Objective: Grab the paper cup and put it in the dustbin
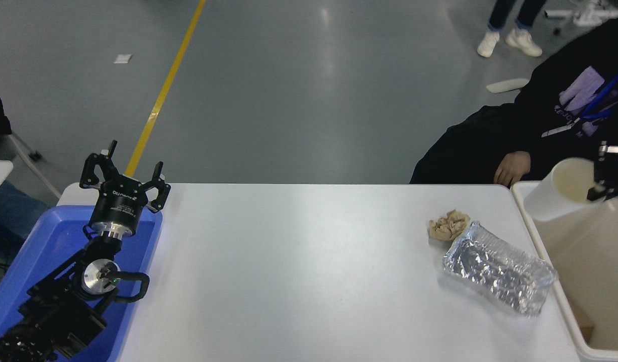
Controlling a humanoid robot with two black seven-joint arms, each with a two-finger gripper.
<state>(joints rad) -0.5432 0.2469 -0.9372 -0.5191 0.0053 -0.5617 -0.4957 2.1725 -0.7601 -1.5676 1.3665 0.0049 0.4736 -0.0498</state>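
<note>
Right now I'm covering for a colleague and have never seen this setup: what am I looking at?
One camera high on the robot looks down over a white table. The black left hand is parked over a blue tray. The right hand at the right edge holds a paper cup, tilted, above the dustbin. A crumpled paper wad and a foil tray lie on the table. A person sits beyond.
</note>
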